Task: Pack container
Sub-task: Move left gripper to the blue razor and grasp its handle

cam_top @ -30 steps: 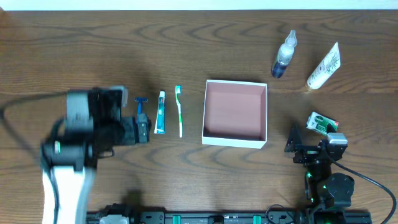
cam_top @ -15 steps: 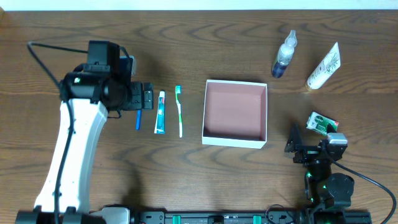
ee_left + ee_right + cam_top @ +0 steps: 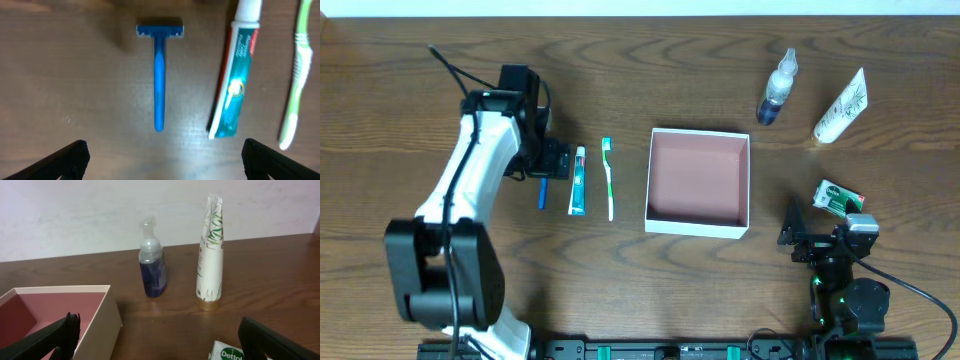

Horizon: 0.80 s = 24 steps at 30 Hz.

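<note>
Overhead: container (image 3: pixel 698 182) apparently well right of left gripper (image 3: pixel 556 160).

I'm seeing the wooden table (image 3: pixel 640 60) holding razor (image 3: pixel 542 195), toothpaste (image 3: pixel 578 182) and toothbrush (image 3: pixel 609 180) centre-left, container (image 3: pixel 696 228) mid-frame, bottle (image 3: pixel 775 90), tube (image 3: pixel 840 108) and packet (image 3: pixel 837 197) right.

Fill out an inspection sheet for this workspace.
Surface: brown wooden table, no spills seen.
Job's things: white square cardboard box, pinkish inside, empty; blue razor, toothpaste tube, green toothbrush to its left; clear spray bottle, white tube, green-and-white packet to its right.
Clutter: nothing seen.
Grippers: left gripper open above the razor; right gripper open, empty.
Cables: black cable at the table's left, another at its near right.
Surroundings: pale wall behind the table.
</note>
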Each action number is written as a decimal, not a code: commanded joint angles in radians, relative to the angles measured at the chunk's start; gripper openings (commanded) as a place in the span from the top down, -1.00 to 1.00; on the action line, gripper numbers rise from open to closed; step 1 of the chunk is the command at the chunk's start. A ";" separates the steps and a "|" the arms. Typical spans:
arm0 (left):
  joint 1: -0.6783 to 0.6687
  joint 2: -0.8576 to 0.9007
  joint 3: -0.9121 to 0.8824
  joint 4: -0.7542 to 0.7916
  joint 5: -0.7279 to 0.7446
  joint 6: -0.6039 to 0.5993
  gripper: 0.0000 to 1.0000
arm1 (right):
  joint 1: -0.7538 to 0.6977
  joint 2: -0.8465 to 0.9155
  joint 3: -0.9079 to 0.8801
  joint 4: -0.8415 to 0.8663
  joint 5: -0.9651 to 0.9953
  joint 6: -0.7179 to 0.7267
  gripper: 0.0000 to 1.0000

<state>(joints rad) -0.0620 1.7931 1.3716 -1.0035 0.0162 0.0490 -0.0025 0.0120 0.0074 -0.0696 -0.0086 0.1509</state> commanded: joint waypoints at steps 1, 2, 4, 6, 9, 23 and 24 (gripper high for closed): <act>0.002 0.039 0.013 0.027 -0.018 0.011 -0.96 | -0.006 -0.006 -0.002 -0.004 -0.003 -0.010 -0.99; 0.004 0.047 0.013 0.039 -0.020 0.011 -0.96 | -0.006 -0.006 -0.002 -0.004 -0.003 -0.010 -0.99; 0.011 0.065 0.013 0.058 -0.036 0.010 -0.96 | -0.006 -0.006 -0.002 -0.004 -0.003 -0.010 -0.99; 0.027 0.083 0.013 0.068 -0.036 0.005 -0.96 | -0.006 -0.006 -0.002 -0.004 -0.003 -0.010 -0.98; 0.060 0.106 0.013 0.068 -0.027 -0.002 -0.96 | -0.006 -0.006 -0.002 -0.004 -0.003 -0.010 -0.98; 0.116 0.262 -0.001 0.072 0.002 0.003 -0.96 | -0.006 -0.006 -0.002 -0.004 -0.003 -0.010 -0.99; 0.116 0.267 -0.001 0.075 0.002 0.003 -0.96 | -0.006 -0.006 -0.002 -0.004 -0.003 -0.010 -0.99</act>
<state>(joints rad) 0.0551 2.0457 1.3712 -0.9310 0.0200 0.0502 -0.0025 0.0120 0.0074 -0.0696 -0.0086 0.1509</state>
